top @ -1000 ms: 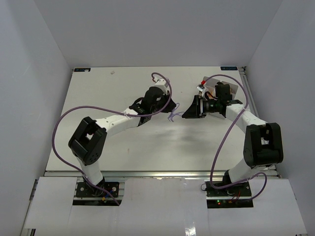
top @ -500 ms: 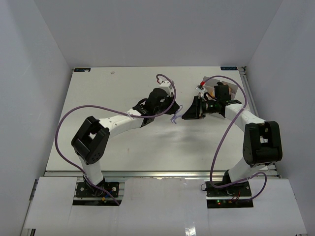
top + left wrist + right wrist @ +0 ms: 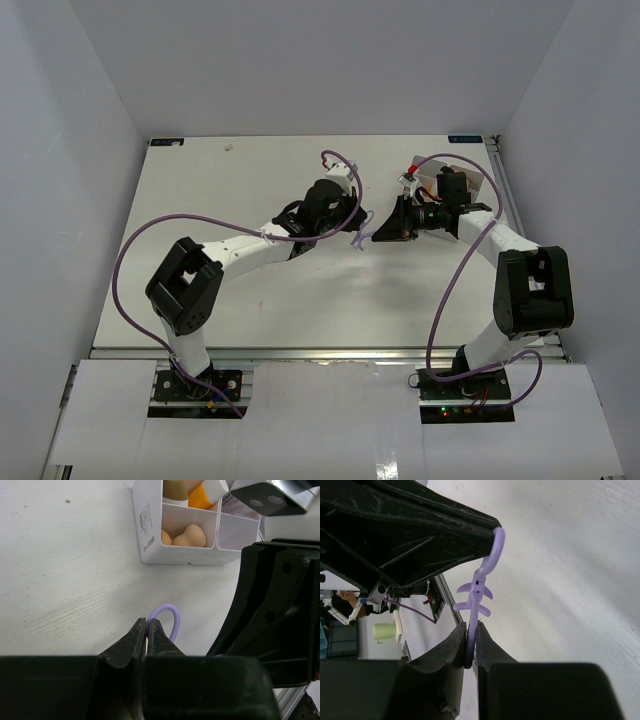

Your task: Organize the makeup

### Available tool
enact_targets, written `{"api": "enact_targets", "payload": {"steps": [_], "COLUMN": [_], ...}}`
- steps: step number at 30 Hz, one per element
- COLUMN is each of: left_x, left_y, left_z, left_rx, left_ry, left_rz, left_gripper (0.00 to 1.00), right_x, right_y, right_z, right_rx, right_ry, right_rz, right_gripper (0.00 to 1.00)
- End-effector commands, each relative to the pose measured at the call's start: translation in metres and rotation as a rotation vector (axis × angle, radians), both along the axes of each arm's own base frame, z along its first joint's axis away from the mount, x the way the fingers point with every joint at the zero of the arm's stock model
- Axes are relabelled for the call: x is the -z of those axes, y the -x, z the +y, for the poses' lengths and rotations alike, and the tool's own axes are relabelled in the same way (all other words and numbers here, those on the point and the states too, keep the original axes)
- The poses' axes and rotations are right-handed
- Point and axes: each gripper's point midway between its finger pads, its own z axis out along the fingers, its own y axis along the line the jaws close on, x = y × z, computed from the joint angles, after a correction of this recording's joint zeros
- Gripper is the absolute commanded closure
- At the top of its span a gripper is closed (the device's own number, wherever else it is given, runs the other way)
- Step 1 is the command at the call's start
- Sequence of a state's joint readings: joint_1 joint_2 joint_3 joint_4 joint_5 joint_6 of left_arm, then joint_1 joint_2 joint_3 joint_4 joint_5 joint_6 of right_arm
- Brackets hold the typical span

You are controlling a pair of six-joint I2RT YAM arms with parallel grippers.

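Note:
The purple looped tool [image 3: 362,233] hangs above the table's middle, held between both grippers. My left gripper [image 3: 351,226] is shut on one end; in the left wrist view only the tool's loop [image 3: 170,612] sticks out past the left gripper's [image 3: 147,623] tips. My right gripper [image 3: 379,232] is shut on the other end, and in the right wrist view the tool [image 3: 480,587], with its small side prongs, stands up from the right gripper [image 3: 470,625]. Beige egg sponges [image 3: 190,536], an orange tube [image 3: 200,498] and a beige bottle [image 3: 175,487] lie in the tray.
The white four-compartment tray [image 3: 145,527] stands at the back right, just behind the right arm, partly hidden in the top view [image 3: 478,180]. The right gripper's black body [image 3: 280,605] fills the right of the left wrist view.
The right gripper's jaws have closed onto the purple tool. The left arm has carried the tool a little to the right, up to the right gripper.

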State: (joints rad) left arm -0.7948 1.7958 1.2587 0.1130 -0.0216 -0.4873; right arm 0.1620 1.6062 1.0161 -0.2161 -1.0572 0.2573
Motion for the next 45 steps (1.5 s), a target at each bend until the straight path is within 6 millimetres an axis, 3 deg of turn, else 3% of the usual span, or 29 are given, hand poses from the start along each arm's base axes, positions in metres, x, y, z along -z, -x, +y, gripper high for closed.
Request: {"api": "enact_targets", "payload": {"steps": [1, 3, 12, 20, 23, 26, 30, 32, 34, 37, 40, 45], "left_x": [-0.02, -0.021, -0.029, -0.068, -0.085, -0.107, -0.115, -0.114, -0.095, -0.08, -0.066, -0.072], "left_y": [0.001, 0.003, 0.01, 0.018, 0.024, 0.04, 0.054, 0.06, 0.065, 0.07, 0.077, 0.083], "left_z": [-0.006, -0.006, 0.002, 0.025, 0.036, 0.058, 0.093, 0.115, 0.135, 0.163, 0.177, 0.184], "left_rx": [0.016, 0.02, 0.026, 0.021, 0.021, 0.033, 0.009, -0.023, -0.052, -0.103, -0.12, -0.135], "left_ry": [0.026, 0.027, 0.011, -0.061, -0.079, -0.104, -0.142, -0.175, -0.227, -0.283, -0.301, -0.285], "left_rz": [-0.044, -0.045, -0.05, -0.104, -0.129, -0.17, -0.206, -0.231, -0.229, -0.257, -0.265, -0.285], "left_gripper": [1.0, 0.94, 0.35, 0.05, 0.02, 0.02, 0.02, 0.02, 0.02, 0.02, 0.02, 0.02], "right_x": [-0.016, -0.017, -0.022, -0.022, -0.027, -0.033, -0.046, -0.055, -0.042, -0.049, -0.051, -0.051], "right_y": [-0.005, -0.005, -0.009, -0.018, -0.024, -0.035, -0.04, -0.045, -0.045, -0.046, -0.05, -0.059], "right_z": [0.002, 0.0, -0.011, -0.034, -0.049, -0.077, -0.112, -0.137, -0.159, -0.185, -0.2, -0.209], "right_rx": [-0.033, -0.035, -0.028, -0.001, 0.025, 0.104, 0.22, 0.324, 0.409, 0.559, 0.659, 0.759], "right_ry": [-0.04, -0.044, -0.011, 0.13, 0.224, 0.352, 0.499, 0.58, 0.684, 0.77, 0.8, 0.791], "right_rz": [-0.082, -0.09, -0.17, -0.314, -0.41, -0.51, -0.644, -0.706, -0.711, -0.775, -0.802, -0.799], "right_gripper": [0.88, 0.9, 0.92, 0.92, 0.92, 0.92, 0.92, 0.92, 0.92, 0.92, 0.92, 0.92]}}
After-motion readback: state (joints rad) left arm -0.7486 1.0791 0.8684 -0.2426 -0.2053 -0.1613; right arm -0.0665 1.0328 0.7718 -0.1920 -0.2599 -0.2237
